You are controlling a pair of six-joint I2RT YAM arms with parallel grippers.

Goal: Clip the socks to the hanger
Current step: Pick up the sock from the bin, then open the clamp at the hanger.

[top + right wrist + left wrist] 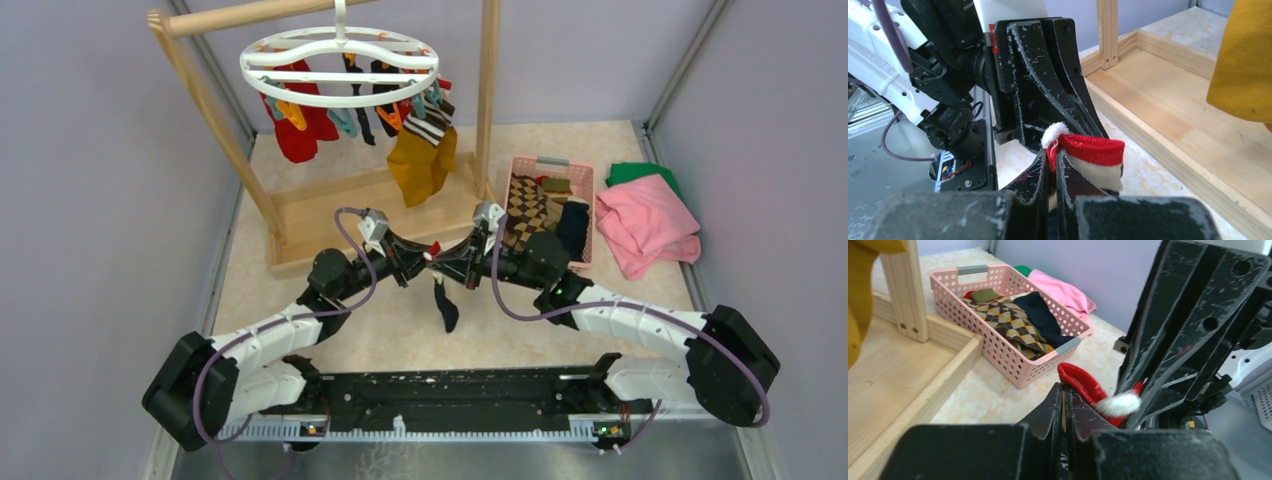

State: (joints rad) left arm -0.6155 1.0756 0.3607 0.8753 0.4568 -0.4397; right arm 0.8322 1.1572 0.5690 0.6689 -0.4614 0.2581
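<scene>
A dark sock [446, 306] with a red cuff [1094, 147] and a white pompom [1118, 403] hangs between my two grippers above the middle of the table. My left gripper [1064, 386] is shut on one side of the cuff [1082, 382]. My right gripper [1052, 153] is shut on the other side, tip to tip with the left [424, 262]. The white round hanger [340, 60] hangs from the wooden rack at the back, with a red sock [295, 135], a mustard sock [420, 160] and several others clipped to it.
A pink basket [537, 161] holding argyle and navy socks stands right of the wooden rack [215, 110]. Its base frame [1168, 130] lies just beyond the grippers. A pink cloth [645, 225] and a green cloth [640, 172] lie at the far right.
</scene>
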